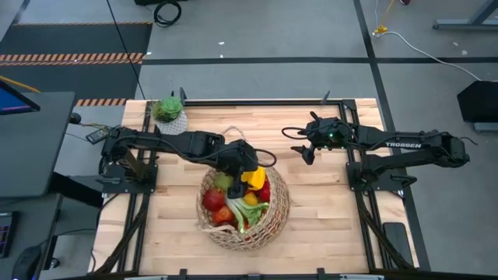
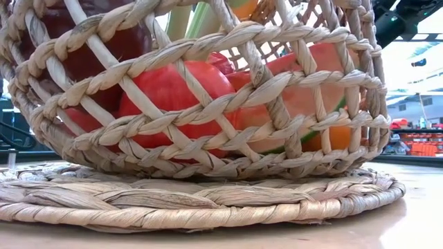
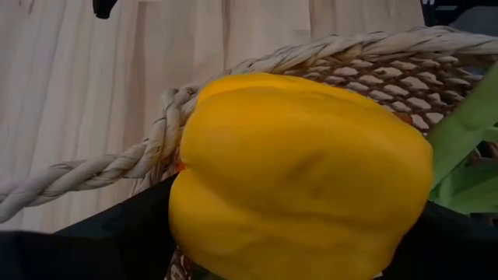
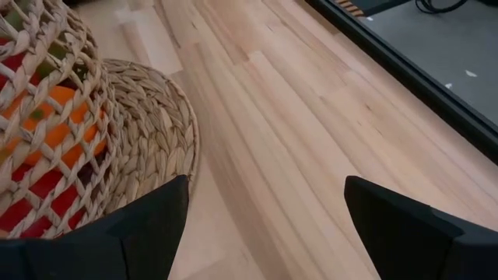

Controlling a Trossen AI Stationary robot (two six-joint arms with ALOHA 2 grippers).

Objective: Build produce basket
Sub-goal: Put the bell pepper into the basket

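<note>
Left gripper is seen poised over the basket, its jaws spread wide around a yellow pepper, which fills the left wrist view and is held above the far rim. The basket is set on a round woven mat near the middle of the table, already heaped with produce: red and orange fruit and a green stalk are made out through the weave. The pepper is carried directly above the pile, so the coming move is judged to be a straight drop and release. Right gripper is parked well apart, beyond the basket's right side, fingers parted and empty over bare wood. The left arm is clearly nearer.
</note>
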